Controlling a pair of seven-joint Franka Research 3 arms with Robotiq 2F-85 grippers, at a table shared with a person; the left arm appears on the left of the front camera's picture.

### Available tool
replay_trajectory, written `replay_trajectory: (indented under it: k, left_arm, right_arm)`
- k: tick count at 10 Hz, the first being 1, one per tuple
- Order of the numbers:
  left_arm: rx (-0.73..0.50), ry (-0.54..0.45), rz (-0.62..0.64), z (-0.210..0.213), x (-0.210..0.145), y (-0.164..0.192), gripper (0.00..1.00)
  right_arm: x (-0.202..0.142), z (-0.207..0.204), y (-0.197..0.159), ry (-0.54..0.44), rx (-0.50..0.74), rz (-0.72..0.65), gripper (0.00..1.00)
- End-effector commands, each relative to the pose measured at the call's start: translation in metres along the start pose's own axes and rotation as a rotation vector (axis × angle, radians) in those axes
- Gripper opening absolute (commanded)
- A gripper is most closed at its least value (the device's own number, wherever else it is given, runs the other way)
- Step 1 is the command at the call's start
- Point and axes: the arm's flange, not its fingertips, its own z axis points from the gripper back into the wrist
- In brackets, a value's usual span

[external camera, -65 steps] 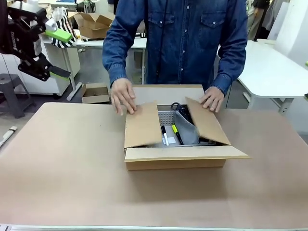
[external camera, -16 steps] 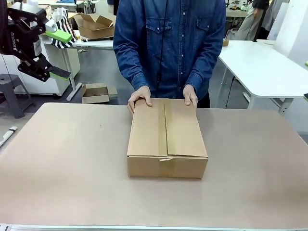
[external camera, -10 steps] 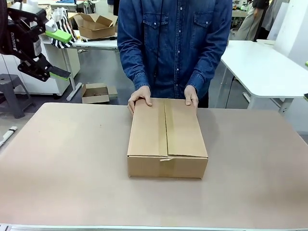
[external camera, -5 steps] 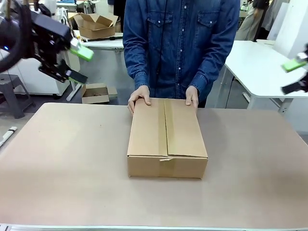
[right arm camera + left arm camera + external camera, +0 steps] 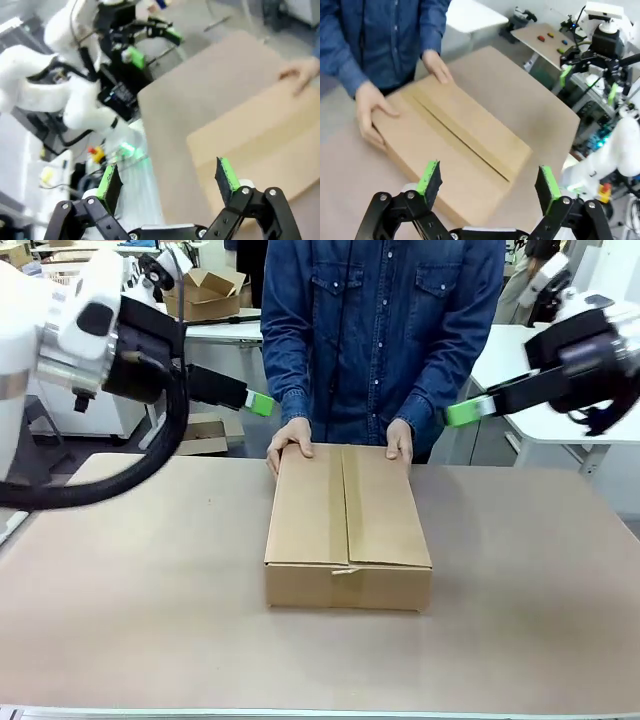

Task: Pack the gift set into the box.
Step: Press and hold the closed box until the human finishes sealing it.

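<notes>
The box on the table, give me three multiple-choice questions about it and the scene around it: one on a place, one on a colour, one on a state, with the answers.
1. Where on the box do the person's hands rest?
A. its far edge
B. its near edge
C. its side walls

2. What colour are the pads on the robot's left hand?
A. red
B. green
C. blue

3. How do the box's flaps stand?
A. all open
B. two open
C. all shut

Answers:
1 A, both hands lie at the edge nearest the person.
2 B, the left wrist view shows bright green pads.
3 C, the flaps lie flat and meet along a middle seam.
</notes>
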Motion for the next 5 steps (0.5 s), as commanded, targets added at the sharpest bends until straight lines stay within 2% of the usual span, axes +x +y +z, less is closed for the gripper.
replay_trajectory:
  k: [1,2,3,4,5]
  left_arm:
    - [-0.078,-0.048,-0.160,-0.029,-0.016,-0.007,1.00]
    - [-0.196,0.026,-0.185,-0.031,-0.020,-0.009,1.00]
    - [-0.267,0.098,-0.087,-0.026,-0.021,0.001,1.00]
    - [-0.079,0.002,-0.137,-0.024,-0.009,-0.020,1.00]
    - [-0.079,0.002,-0.137,-0.024,-0.009,-0.020,1.00]
  right_arm:
    - [-0.017,-0.043,-0.019,-0.126,-0.257,0.168,1.00]
    - [-0.024,-0.049,-0.030,-0.074,-0.228,0.108,1.00]
    - [-0.026,-0.039,-0.038,-0.013,-0.245,-0.060,1.00]
    - [-0.014,-0.031,-0.016,-0.059,-0.180,0.103,1.00]
    - [-0.014,-0.031,-0.016,-0.059,-0.180,0.103,1.00]
